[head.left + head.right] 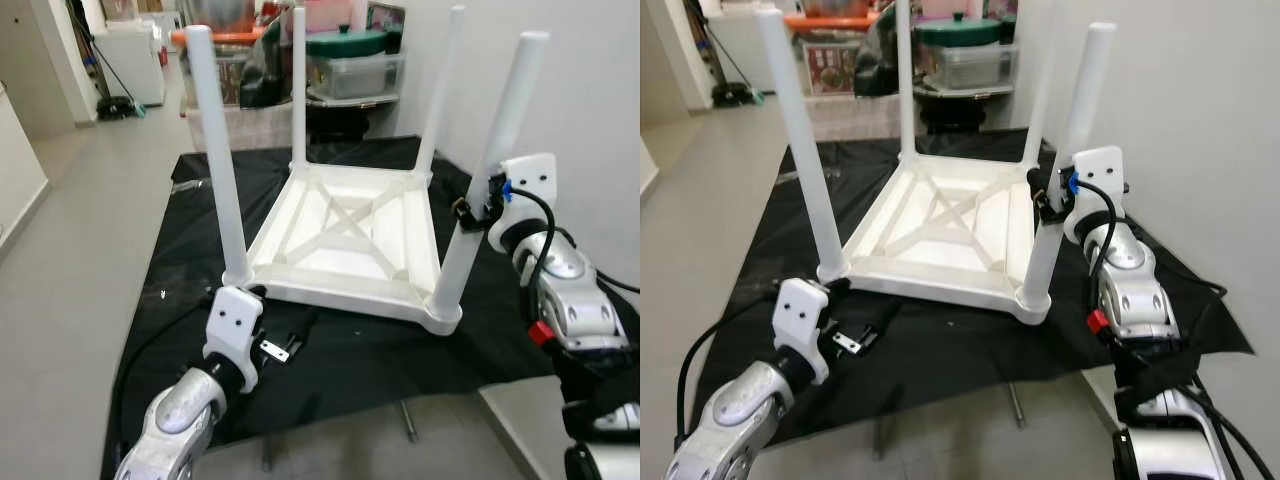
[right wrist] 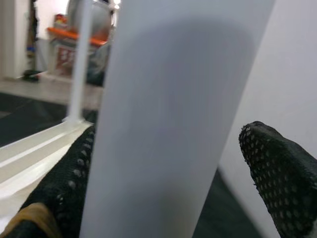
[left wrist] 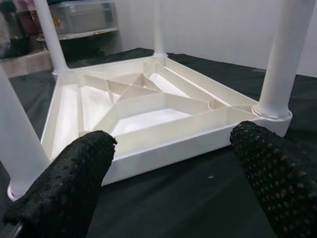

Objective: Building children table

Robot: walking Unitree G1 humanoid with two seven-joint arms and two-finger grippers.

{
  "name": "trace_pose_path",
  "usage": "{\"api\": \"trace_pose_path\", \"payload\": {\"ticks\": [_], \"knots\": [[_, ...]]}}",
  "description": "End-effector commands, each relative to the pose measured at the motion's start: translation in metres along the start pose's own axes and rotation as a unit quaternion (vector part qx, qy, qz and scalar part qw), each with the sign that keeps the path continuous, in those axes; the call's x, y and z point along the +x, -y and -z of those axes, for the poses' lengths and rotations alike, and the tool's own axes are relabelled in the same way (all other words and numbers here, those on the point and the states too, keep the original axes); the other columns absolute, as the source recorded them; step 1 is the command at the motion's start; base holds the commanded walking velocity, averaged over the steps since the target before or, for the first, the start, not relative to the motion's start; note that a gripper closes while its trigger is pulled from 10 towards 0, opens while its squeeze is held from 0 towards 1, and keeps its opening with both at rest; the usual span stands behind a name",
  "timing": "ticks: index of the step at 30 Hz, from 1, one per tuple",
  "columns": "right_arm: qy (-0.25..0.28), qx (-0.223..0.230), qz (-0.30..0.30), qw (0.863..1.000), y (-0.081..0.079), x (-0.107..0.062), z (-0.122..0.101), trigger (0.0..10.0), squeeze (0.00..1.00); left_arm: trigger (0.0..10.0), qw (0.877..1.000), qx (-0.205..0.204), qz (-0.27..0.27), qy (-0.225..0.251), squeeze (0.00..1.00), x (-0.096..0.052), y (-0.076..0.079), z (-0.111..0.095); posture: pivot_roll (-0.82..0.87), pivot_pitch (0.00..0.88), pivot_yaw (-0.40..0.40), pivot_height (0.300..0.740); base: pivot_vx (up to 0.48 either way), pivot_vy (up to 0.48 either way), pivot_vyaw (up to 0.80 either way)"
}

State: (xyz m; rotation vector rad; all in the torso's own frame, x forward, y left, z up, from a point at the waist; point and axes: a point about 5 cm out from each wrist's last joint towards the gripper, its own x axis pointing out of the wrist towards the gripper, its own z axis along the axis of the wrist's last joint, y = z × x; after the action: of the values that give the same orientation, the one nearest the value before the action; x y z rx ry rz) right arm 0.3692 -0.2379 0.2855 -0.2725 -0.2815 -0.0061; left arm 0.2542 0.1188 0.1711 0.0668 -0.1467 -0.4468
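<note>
Our right gripper (image 2: 163, 163) stood at the near right leg (image 1: 490, 170) of the upturned table (image 1: 350, 240), its fingers (image 2: 277, 173) spread to either side of the white tube. In the right wrist view the leg ran up between them, one pad close against it and the other a little off, so we judged the fingers wide around the leg and not clamped on it. Our left gripper (image 3: 173, 173) hung low just before the near edge of the tabletop, fingers wide apart and holding nothing, with the ribbed underside of the top ahead of it.

The table lay upside down on a black cloth (image 1: 340, 370) spread over a work table, all four legs standing up from its corners. The near left leg (image 1: 222, 160) rose just beyond the left gripper.

We took the step in hand to be the seating or checking of that near right leg, the last of the assembly. The next move, as we judged it, called for closing squarely on the tube and pressing or turning it straight down its socket, without tipping the table. Turning it upright would follow.
</note>
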Motion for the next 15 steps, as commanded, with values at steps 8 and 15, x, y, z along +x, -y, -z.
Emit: {"api": "trace_pose_path", "payload": {"ticks": [8,15], "knots": [[0.015,0.002,0.016,1.000,0.0036,0.0074,-0.0125,10.0,0.00,10.0,1.000,0.000,-0.007,-0.013,0.00,-0.0009,-0.0021,0.0047,0.05,0.000,-0.046,0.740,0.000,-0.407,0.00],[0.011,0.002,0.012,1.000,-0.0005,0.0086,-0.0108,10.0,0.00,10.0,1.000,0.002,-0.006,-0.016,0.00,0.0004,-0.0012,0.0055,0.05,0.000,-0.046,0.740,0.000,-0.324,0.00]]}}
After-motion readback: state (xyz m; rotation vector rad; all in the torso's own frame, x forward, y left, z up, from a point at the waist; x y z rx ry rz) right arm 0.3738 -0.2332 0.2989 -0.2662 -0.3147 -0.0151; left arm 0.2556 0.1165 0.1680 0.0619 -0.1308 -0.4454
